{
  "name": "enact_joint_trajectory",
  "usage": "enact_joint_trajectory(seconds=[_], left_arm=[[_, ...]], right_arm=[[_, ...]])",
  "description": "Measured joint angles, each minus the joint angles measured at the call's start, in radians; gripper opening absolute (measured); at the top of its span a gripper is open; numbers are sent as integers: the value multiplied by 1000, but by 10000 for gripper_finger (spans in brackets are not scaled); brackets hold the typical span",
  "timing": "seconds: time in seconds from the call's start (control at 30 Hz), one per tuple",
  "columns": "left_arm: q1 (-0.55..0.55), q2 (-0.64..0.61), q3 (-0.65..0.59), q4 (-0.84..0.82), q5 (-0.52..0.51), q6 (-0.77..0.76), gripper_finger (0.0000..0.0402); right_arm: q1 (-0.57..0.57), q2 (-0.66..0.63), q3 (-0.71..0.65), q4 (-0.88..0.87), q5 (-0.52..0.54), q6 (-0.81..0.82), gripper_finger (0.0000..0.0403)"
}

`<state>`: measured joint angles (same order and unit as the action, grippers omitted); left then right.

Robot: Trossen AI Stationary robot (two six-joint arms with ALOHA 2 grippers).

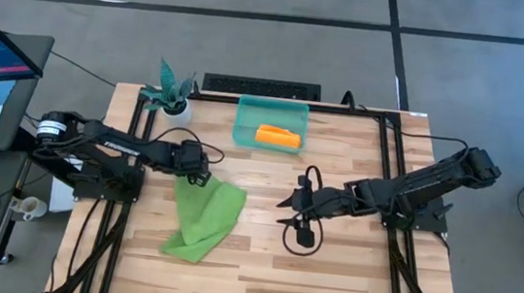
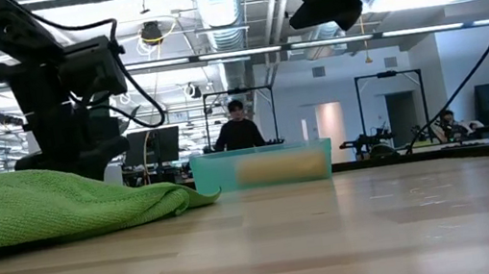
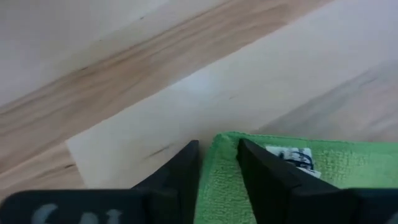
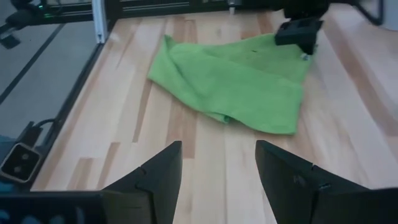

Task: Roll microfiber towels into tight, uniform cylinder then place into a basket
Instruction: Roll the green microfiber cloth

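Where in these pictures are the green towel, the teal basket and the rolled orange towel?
green towel [image 1: 203,220]: high view, middle of the cloth.
teal basket [image 1: 246,116]: high view, bare floor by its left wall.
rolled orange towel [image 1: 278,136]: high view, middle of the roll, inside the basket.

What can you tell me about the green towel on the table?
The green towel is a soft, fuzzy lime cloth, lying crumpled and loosely folded, not rolled, on the wooden table, in front of the teal basket and apart from it. A small white label shows near one corner. The left gripper is closing on that corner with its dark fingers.
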<state>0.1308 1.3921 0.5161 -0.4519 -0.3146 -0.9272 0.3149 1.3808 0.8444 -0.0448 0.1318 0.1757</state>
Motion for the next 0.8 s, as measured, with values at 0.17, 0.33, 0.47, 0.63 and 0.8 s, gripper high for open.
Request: enact_joint_trajectory(seconds=[0.17, 0.33, 0.47, 0.63, 0.8], left_arm=[[-30, 1, 0, 5, -1, 12, 37], [-36, 2, 9, -4, -3, 52, 7], [-43, 5, 44, -18, 11, 87, 3], [-92, 6, 91, -19, -2, 126, 2], [-142, 4, 138, -73, -39, 133, 1]], right_arm=[[-18, 0, 0, 0, 0, 36, 224], [-14, 0, 0, 0, 0, 59, 224], [-14, 21, 2, 32, 0, 60, 224], [-15, 107, 1, 103, 0, 60, 224], [-33, 201, 1, 236, 0, 61, 224]])
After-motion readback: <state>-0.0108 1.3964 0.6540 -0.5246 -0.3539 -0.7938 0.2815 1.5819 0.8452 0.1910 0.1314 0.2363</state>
